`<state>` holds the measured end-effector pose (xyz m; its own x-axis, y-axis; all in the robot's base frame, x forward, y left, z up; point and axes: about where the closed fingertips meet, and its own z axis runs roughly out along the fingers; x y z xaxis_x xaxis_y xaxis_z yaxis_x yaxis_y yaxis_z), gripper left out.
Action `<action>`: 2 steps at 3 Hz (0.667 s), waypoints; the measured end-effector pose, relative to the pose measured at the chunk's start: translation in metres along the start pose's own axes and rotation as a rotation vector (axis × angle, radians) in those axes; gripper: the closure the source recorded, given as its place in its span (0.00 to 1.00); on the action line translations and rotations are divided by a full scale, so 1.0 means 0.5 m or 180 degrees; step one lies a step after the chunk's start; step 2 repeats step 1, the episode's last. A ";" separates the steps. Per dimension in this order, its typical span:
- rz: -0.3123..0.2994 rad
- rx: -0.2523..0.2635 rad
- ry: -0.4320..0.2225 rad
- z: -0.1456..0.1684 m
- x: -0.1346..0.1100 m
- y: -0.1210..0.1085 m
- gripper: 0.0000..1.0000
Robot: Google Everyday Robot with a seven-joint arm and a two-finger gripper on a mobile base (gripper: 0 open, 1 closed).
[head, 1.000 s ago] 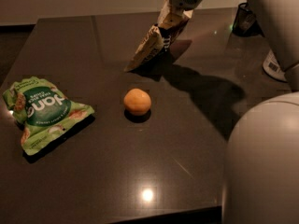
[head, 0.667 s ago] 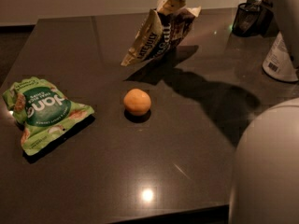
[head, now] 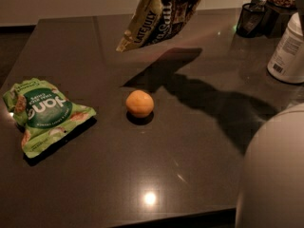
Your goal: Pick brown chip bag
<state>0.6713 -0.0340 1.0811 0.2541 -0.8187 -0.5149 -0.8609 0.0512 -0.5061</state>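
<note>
Aloft: crinkly brown chip bag [head: 157, 17], cream-edged; end effector probably above view.

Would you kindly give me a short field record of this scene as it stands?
brown chip bag: in the air above the table, tilted, top cut off by the upper edge
gripper: not in view, likely above the bag
green snack bag: flat on table, left
orange: on table, centre
white container: far right
table: dark, carries bag's shadow

The crinkly brown-and-cream chip bag [head: 159, 15] is creased, faintly shiny film. The dark tabletop [head: 190, 175] is smooth and polished, mirroring a lamp. The crumpled green plastic snack bag [head: 45, 115] glints; the round orange ball [head: 139, 103] looks matt. The gripper is out of view above.
</note>
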 end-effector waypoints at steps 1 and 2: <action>-0.0009 0.0012 -0.0034 -0.006 -0.009 -0.002 1.00; -0.0009 0.0012 -0.0034 -0.006 -0.009 -0.002 1.00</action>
